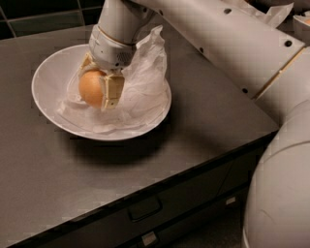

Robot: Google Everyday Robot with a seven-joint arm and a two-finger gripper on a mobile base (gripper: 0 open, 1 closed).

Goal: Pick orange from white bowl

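The orange (91, 88) is held between the fingers of my gripper (99, 91), which comes down from above over the white bowl (48, 92). The gripper is shut on the orange, with one pale finger (112, 92) pressed against its right side and the other mostly hidden behind it. The orange sits just above the crumpled white paper (140, 82) that lines the bowl. The paper stands up on the right, against my wrist. The bowl rests on the dark grey counter (203, 111).
My large white arm (232, 43) crosses the upper right and hides the back of the counter. A bit of crumpled paper (278, 12) shows at the top right edge. The counter's front edge runs diagonally, with drawers and handles (144, 209) below.
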